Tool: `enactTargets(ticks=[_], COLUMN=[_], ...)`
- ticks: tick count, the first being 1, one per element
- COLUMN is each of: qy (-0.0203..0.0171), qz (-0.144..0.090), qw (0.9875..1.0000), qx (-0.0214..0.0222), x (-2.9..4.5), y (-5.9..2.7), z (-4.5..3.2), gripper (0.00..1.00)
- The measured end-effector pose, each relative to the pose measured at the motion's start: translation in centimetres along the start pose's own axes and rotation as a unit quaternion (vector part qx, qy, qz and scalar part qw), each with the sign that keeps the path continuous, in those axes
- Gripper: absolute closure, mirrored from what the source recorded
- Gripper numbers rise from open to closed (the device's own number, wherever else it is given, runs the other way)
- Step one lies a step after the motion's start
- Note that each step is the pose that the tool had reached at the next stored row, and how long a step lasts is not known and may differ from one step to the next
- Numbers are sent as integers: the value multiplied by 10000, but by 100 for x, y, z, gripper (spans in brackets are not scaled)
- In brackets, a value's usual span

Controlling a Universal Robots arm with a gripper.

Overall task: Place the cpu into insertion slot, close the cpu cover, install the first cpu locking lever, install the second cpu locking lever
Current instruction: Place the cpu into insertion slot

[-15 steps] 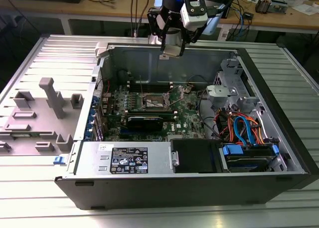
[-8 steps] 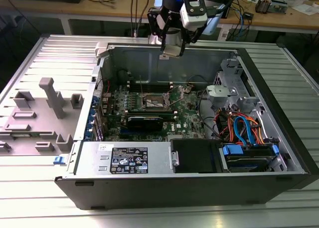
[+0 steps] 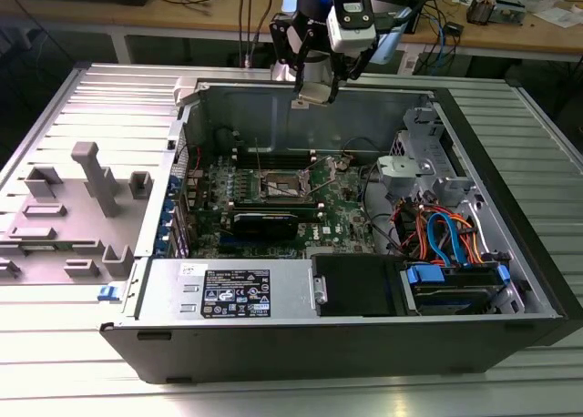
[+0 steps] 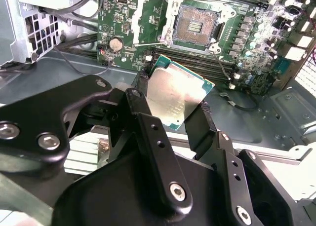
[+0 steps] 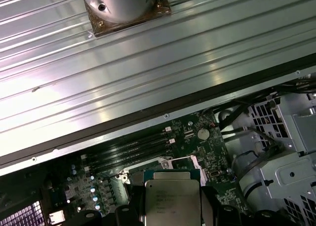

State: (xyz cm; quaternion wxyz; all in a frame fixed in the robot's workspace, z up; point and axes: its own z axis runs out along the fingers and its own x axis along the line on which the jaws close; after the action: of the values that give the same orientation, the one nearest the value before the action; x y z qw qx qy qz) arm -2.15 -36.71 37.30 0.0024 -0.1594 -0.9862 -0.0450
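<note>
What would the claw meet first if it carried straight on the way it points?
Likely the cpu it holds would touch the motherboard near the memory slots, just short of the insertion slot; depth unclear.

The end effector (image 4: 174, 101) holds the cpu (image 4: 176, 94) by two opposite edges, one black finger (image 4: 141, 106) on each side. The cpu is tilted, its silvery top facing the camera and a green rim showing along its edges. It hangs above the grey chassis floor (image 4: 276, 118), apart from the board (image 4: 129, 18). On the board, the slot (image 4: 196, 24) lies open, with its dark centre exposed inside a metal rim. Black memory slots (image 4: 224, 68) run between the cpu and the slot. A coin cell (image 4: 116, 44) sits near the board's edge.
</note>
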Motion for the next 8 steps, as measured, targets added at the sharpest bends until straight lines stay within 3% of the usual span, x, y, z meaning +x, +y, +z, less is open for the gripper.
enactTargets(ticks=[3,8], qy=[-3,-29], qz=[33,328], qw=[10000,9995], qx=[0,-6], x=[0,-1], y=[-2,-5], z=[4,31], gripper=[46,46])
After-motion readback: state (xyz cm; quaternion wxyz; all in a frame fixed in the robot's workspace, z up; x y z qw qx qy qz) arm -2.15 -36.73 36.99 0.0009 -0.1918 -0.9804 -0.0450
